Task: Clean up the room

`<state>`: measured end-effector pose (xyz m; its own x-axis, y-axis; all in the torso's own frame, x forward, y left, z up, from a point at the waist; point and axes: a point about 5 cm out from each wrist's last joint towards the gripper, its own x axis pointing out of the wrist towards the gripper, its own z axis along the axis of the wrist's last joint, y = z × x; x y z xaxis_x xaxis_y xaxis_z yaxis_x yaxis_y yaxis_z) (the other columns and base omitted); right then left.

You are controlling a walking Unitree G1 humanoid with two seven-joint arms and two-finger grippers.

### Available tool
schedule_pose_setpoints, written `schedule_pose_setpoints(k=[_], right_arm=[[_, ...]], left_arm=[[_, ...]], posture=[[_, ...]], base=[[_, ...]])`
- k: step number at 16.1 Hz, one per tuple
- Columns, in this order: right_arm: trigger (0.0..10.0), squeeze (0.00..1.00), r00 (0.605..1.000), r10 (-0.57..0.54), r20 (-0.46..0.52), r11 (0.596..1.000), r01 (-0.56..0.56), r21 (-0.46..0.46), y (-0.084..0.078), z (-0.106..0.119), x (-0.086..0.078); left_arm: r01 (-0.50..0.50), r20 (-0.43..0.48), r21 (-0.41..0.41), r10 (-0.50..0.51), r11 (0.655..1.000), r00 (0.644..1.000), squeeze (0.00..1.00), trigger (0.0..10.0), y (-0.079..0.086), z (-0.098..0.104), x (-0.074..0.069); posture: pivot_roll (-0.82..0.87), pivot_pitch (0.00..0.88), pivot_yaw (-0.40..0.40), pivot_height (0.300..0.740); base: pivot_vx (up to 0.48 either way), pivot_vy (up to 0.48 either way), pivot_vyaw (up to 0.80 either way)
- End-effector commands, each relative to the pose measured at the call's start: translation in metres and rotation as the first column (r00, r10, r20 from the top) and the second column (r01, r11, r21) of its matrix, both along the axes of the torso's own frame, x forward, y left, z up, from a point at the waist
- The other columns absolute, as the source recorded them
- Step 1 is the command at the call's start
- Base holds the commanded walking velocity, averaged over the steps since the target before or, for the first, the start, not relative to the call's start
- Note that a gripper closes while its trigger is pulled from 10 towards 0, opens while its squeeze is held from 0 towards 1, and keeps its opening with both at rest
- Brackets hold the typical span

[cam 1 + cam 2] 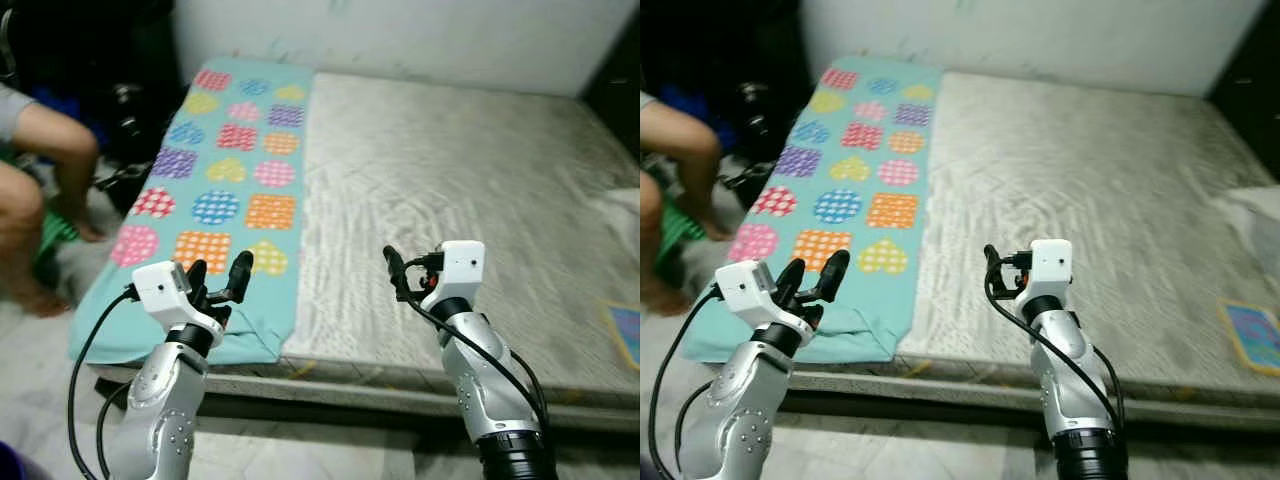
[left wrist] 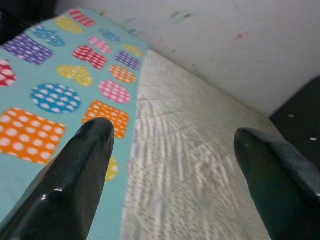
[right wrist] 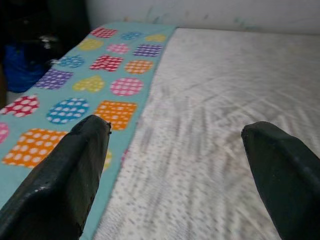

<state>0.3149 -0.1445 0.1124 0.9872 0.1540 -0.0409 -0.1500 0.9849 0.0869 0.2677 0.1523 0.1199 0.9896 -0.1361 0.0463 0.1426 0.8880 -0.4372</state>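
Observation:
A mattress (image 1: 450,170) with a grey-white sheet lies before me against a white wall. A teal blanket (image 1: 230,170) printed with coloured dotted hearts, circles and squares covers its left strip and hangs over the near edge. My left gripper (image 1: 220,268) is raised over the blanket's near corner, open and holding nothing. Above the sheet near the front edge, my right gripper (image 1: 400,268) is open too. In the wrist views the left fingers (image 2: 80,165) and the right fingers (image 3: 75,165) stand wide apart, with blanket and sheet beyond them.
A person (image 1: 40,160) sits on the floor to the left of the bed. Dark clutter (image 1: 120,90) fills the back left corner. A white cloth (image 1: 620,205) and a small yellow-edged patterned item (image 1: 625,332) lie at the mattress's right side.

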Motion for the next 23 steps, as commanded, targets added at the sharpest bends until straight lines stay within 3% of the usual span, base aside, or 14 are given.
schedule_pose_setpoints(k=[1, 9, 11, 15, 23], right_arm=[[10.0, 0.00, 1.000, -0.010, -0.001, 1.000, 0.010, -0.008, -0.004, -0.001, 0.000], [10.0, 0.00, 1.000, -0.010, -0.001, 1.000, 0.010, -0.008, -0.004, -0.001, 0.000], [10.0, 0.00, 0.999, -0.031, -0.009, 0.999, 0.031, -0.025, -0.009, -0.005, -0.001], [10.0, 0.00, 0.999, -0.041, -0.006, 0.999, 0.041, -0.023, -0.011, -0.007, -0.002], [10.0, 0.00, 0.999, -0.038, 0.001, 0.999, 0.038, -0.024, -0.009, -0.007, 0.002]], left_arm=[[0.013, 0.017, 0.004, -0.013, 1.000, 1.000, 0.00, 10.0, -0.003, 0.004, 0.000], [0.013, 0.017, 0.004, -0.013, 1.000, 1.000, 0.00, 10.0, -0.003, 0.004, 0.000], [-0.041, -0.052, 0.044, 0.043, 0.998, 0.998, 0.00, 10.0, 0.002, -0.005, 0.001], [-0.071, -0.052, 0.044, 0.074, 0.996, 0.996, 0.00, 10.0, 0.008, -0.007, 0.000], [-0.082, -0.047, 0.020, 0.083, 0.996, 0.995, 0.00, 10.0, 0.013, -0.007, 0.004]], posture=[[-0.03, 0.099, -0.053, 0.740], [-0.03, 0.099, -0.053, 0.740], [-0.02, 0.098, -0.047, 0.740], [-0.02, 0.088, -0.039, 0.740], [-0.02, 0.074, -0.040, 0.740]], base=[[0.401, 0.000, 0.00], [0.401, 0.000, 0.00], [0.000, 0.000, -0.71], [0.000, 0.000, -0.67], [0.000, 0.000, 0.00]])
